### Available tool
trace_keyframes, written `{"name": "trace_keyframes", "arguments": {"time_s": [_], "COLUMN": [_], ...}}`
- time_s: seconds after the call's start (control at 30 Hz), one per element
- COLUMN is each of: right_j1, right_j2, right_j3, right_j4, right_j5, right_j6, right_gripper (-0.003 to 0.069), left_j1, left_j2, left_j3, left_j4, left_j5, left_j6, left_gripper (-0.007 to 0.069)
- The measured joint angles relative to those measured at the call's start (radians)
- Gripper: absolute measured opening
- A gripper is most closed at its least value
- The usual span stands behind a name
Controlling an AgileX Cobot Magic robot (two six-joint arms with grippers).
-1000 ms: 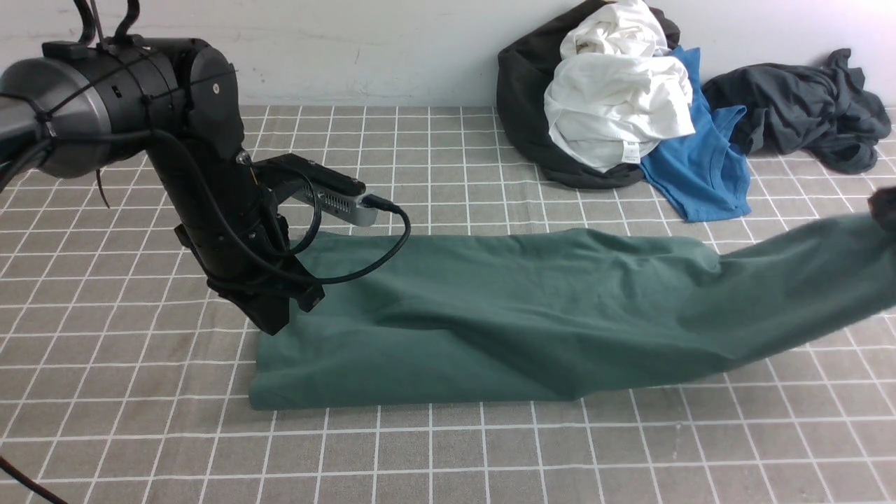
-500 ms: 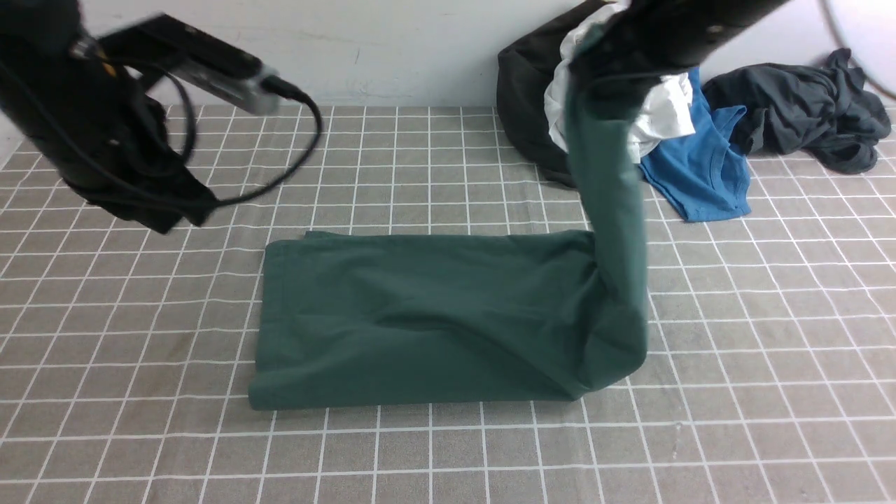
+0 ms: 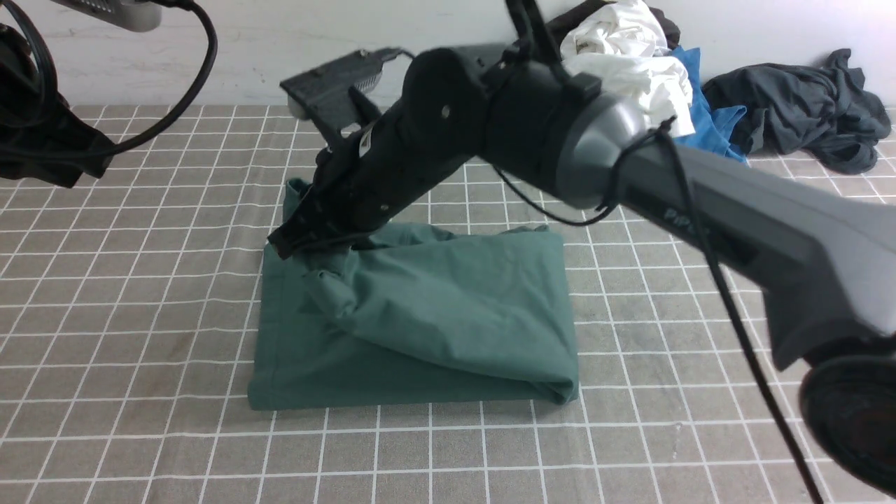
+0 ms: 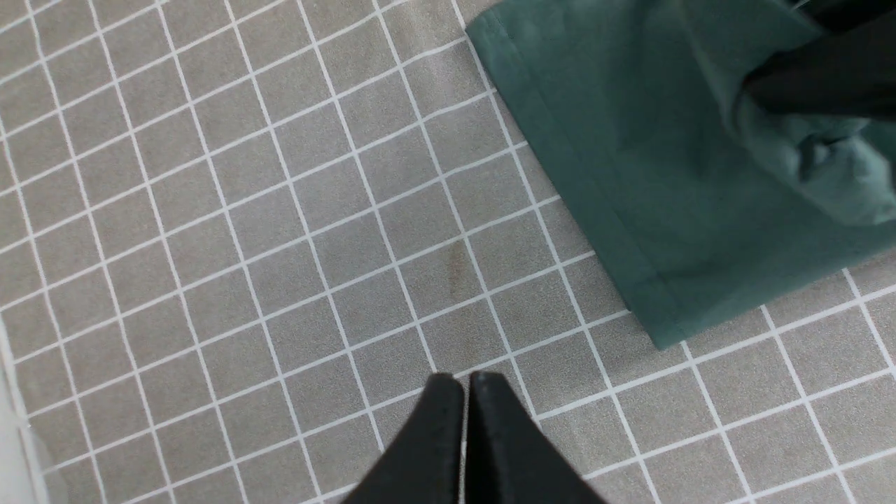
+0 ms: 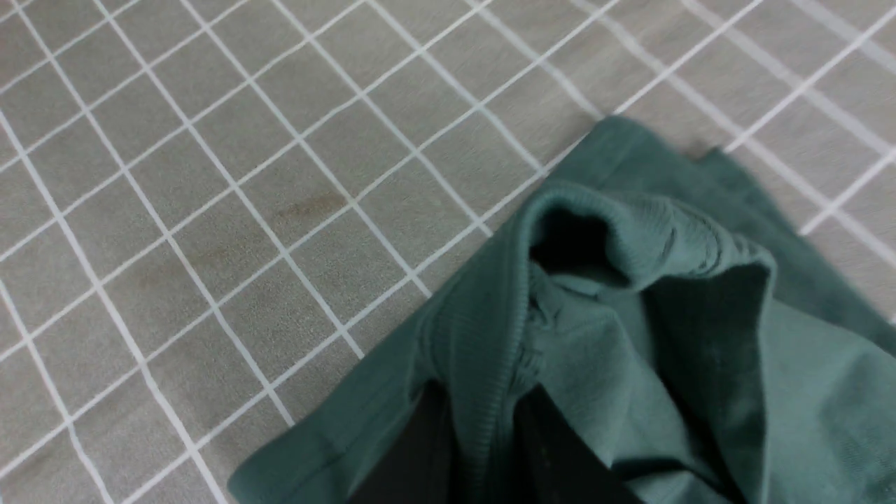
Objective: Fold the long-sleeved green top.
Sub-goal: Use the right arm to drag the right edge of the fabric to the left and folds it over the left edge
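Note:
The green long-sleeved top (image 3: pixel 434 315) lies in the middle of the checked cloth, its right half doubled over onto the left half. My right gripper (image 3: pixel 308 245) reaches across to the top's far left corner. In the right wrist view it is shut on the top (image 5: pixel 630 329), with a ribbed edge (image 5: pixel 490 378) pinched between the fingers. My left gripper (image 4: pixel 462 381) is shut and empty, raised above bare cloth to the left of the top (image 4: pixel 665 175); in the front view it shows at the far left (image 3: pixel 49 164).
A pile of white, dark and bright blue garments (image 3: pixel 623 98) sits at the back right by the wall. A dark grey garment (image 3: pixel 805 112) lies at the far right. The grey checked tablecloth (image 3: pixel 140 434) covers the table.
My right arm has swung from the far right across to the left, carrying the top's right end over onto its left half. My left arm has lifted and pulled back left.

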Motion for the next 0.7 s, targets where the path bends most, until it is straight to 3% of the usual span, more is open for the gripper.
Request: {"name": "trace_keyframes", "arguments": {"time_s": [0.07, 0.2, 0.33, 0.47, 0.57, 0.7], "right_j1": [0.0, -0.004, -0.048, -0.128, -0.183, -0.269], "right_j2": [0.015, 0.025, -0.002, -0.027, -0.034, -0.033], "right_j3": [0.0, -0.01, -0.124, -0.228, -0.248, -0.187], "right_j4": [0.014, 0.086, 0.114, 0.021, -0.079, -0.189], "right_j5": [-0.007, -0.004, 0.123, 0.305, 0.36, 0.379], "right_j6": [-0.015, -0.102, -0.143, -0.103, -0.053, 0.021], "right_gripper": [0.0068, 0.018, 0.0442, 0.0563, 0.0577, 0.0512], "left_j1": [0.0, 0.0, 0.0, -0.008, -0.032, -0.103], "left_j2": [0.003, 0.022, 0.076, 0.14, 0.19, 0.325], "left_j3": [0.001, 0.001, 0.001, 0.001, 0.001, 0.001], "left_j4": [-0.003, -0.01, -0.064, -0.124, -0.149, -0.181], "left_j5": [0.0, -0.002, -0.005, -0.008, -0.016, -0.047], "left_j6": [0.0, 0.0, 0.002, 0.038, 0.061, 0.079], "left_gripper": [-0.0007, -0.0007, -0.0007, -0.0007, -0.0007, -0.0007]}}
